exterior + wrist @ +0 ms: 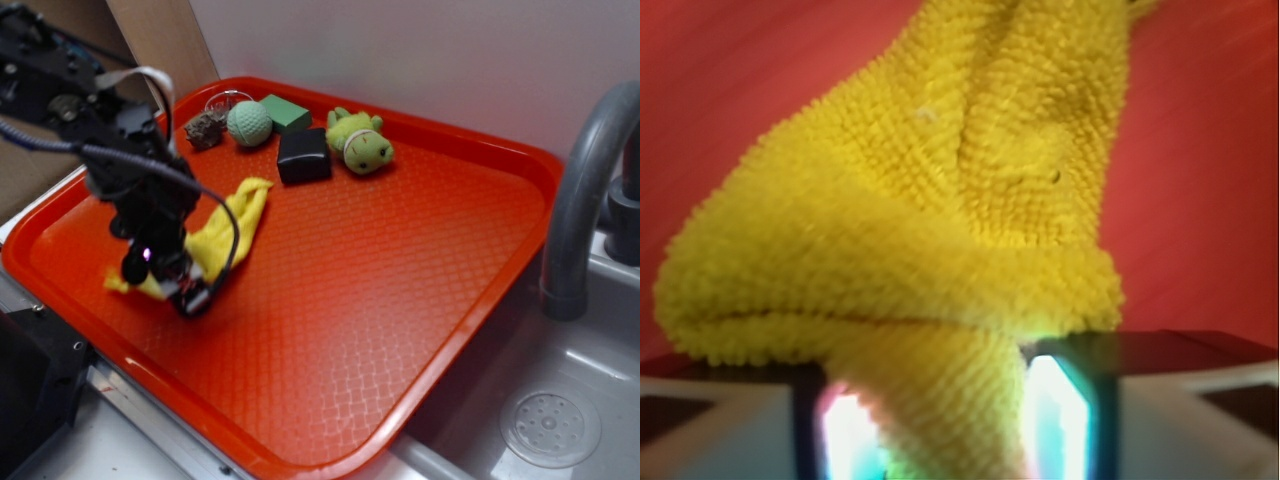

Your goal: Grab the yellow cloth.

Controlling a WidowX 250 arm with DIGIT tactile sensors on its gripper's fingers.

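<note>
In the exterior view, the black robot gripper point(175, 280) is down at the left part of the textured red plastic tray point(400, 300), its tip low over the near end of the bright-yellow terry cloth point(232, 222). The cloth runs as a crumpled strip from under the gripper up toward the tray's middle. Along the tray's far edge sit a small brown lumpy object point(205, 130), a pale-green dimpled ball point(249, 123), a flat green block point(287, 112), a black rectangular block point(303, 156) and a yellow-green plush toy point(360, 142), the black block close to the cloth's far end. To the right, a grey curved faucet point(585, 190) stands over a grey sink point(560, 400).

In the wrist view, the nubby yellow cloth point(940, 200) fills most of the frame over the red tray point(1210, 200). A fold of it runs down between the two fingers point(1060, 420), which stand narrowly on either side, pressing the fabric between them.
</note>
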